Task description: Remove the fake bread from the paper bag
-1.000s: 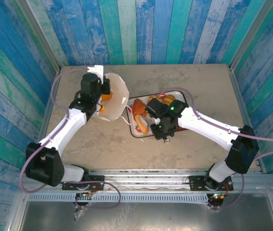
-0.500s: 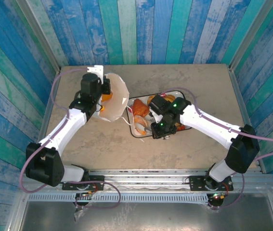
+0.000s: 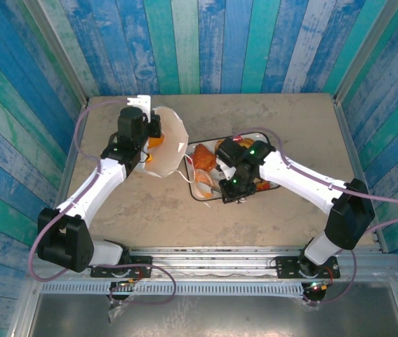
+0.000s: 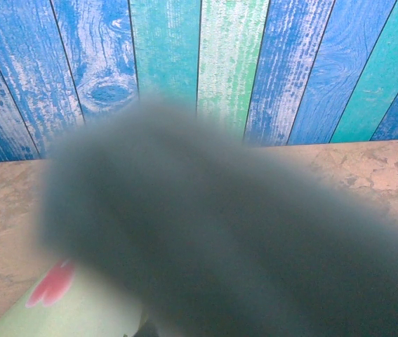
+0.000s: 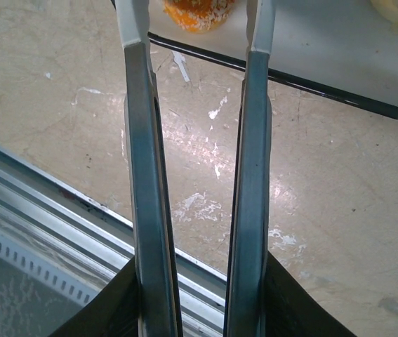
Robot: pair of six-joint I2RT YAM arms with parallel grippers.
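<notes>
Bread (image 3: 204, 156) of this glossy toy kind is judged to be light, stiff and rather slippery, so each piece is best taken across its narrow middle rather than at a rounded end, where it could be squeezed out. Nearest the bases, the right gripper (image 5: 195, 42) is held low over the bench (image 3: 149, 210) at the near rim of the tray (image 5: 311, 42). Its arm is bent in from the right and its jaws are narrowly spread with nothing between them. An orange crumbed piece (image 5: 199, 14) is seen just beyond their tips, and several loaves are laid on the tray. Farther off, the paper bag (image 3: 174, 137) is seen with its mouth gaping open just left of the tray, and one orange piece (image 3: 155, 142) is left inside it. The left gripper (image 3: 154, 130) is stretched out to the bag's mouth with the jaws pressed together, apparently on the paper's edge. The bag is judged thin and easily crumpled.
</notes>
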